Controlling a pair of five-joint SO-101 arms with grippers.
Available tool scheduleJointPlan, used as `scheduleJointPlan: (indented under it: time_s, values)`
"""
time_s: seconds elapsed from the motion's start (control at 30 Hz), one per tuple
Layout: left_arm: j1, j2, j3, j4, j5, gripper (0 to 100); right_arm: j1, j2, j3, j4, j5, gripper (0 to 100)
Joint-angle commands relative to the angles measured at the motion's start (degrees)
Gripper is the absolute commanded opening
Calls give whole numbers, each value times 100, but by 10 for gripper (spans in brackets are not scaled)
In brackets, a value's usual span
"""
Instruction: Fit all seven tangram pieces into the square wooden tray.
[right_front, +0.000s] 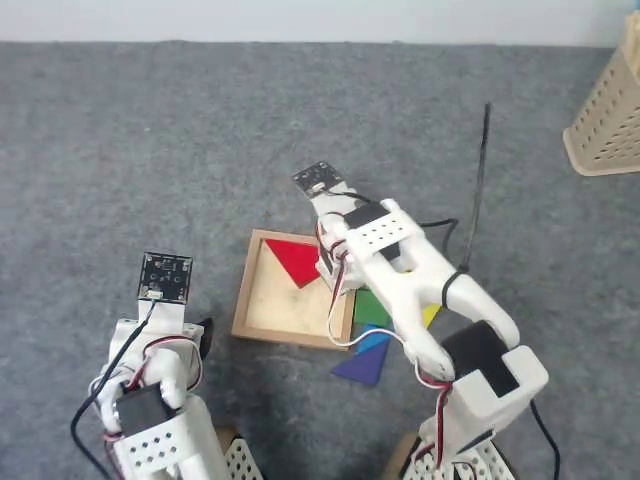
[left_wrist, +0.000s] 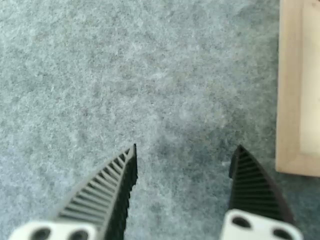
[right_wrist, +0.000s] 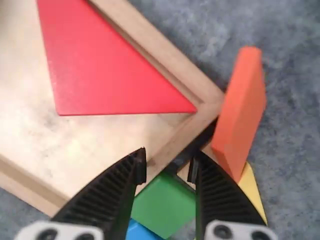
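R arm (right_front: 420, 290) jaws sit closest to the lens in its wrist view: slightly parted, nothing btwn them, tips over a corner of the square wooden tray (right_wrist: 165, 52) and over a green piece (right_wrist: 162, 205) lying just outside the rim. Orange piece (right_wrist: 240, 107) stands on edge, tilted, outside that same corner and just beside one jaw; can't tell if they touch. Red triangle (right_wrist: 110, 70) lies flat inside the tray, long side along the rim, one tip toward the corner. Yellow piece (right_wrist: 251, 187) lies partly behind the orange one, and a blue piece (right_wrist: 140, 232) sits next to the green. High view: purple triangle (right_front: 362, 368) lies on the grey felt surface (right_front: 150, 150) just beside the blue, outside the tray. L arm (right_front: 160, 390) is on the tray's other side, jaws wide apart, holding nothing, over bare felt w/ the tray's corner nearby. Beige slotted basket (right_front: 610, 110) stands well apart from everything else.
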Motion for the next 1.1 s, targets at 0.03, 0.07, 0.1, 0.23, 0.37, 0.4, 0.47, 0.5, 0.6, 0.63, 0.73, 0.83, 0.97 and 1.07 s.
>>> scheduleJointPlan:
  time_s: [0.03, 0.07, 0.1, 0.23, 0.37, 0.4, 0.47, 0.5, 0.6, 0.63, 0.73, 0.83, 0.97, 1.07]
  values:
    - [-18, -88, -48, 26, -62, 280, 409, 13, 9, 145, -70, 170]
    - [-18, -88, -48, 26, -62, 280, 418, 13, 9, 145, -70, 170]
    - [-18, -88, -48, 26, -62, 280, 435, 13, 9, 145, -70, 170]
    - [-18, -88, -48, 26, -62, 280, 400, 13, 9, 101, -70, 169]
    - [-18, -88, -48, 26, -62, 280, 541, 13, 0, 84, -70, 169]
    - [-18, -88, -48, 26, -62, 280, 664, 13, 0, 40, -70, 169]
    - [-18, -88, -48, 26, -62, 280, 971, 13, -26, -48, -70, 169]
    - [-18, -88, -48, 26, -62, 280, 1103, 13, -26, -84, -70, 169]
    - [-18, -88, -48, 26, -62, 280, 1349, -4, -26, -84, -70, 169]
    - [-18, -88, -48, 26, -62, 280, 1367, -48, -26, -84, -79, 169]
    - [-18, -88, -48, 26, -62, 280, 1314, -224, -193, 40, -79, 169]
    - [-18, -88, -48, 26, -62, 280, 1156, -620, -404, 418, -79, 169]
    - [-18, -88, -48, 26, -62, 280, 1033, -1314, -264, 848, -70, 169]
    - [-18, -88, -48, 26, -62, 280, 1147, -1763, 158, 857, -35, 169]
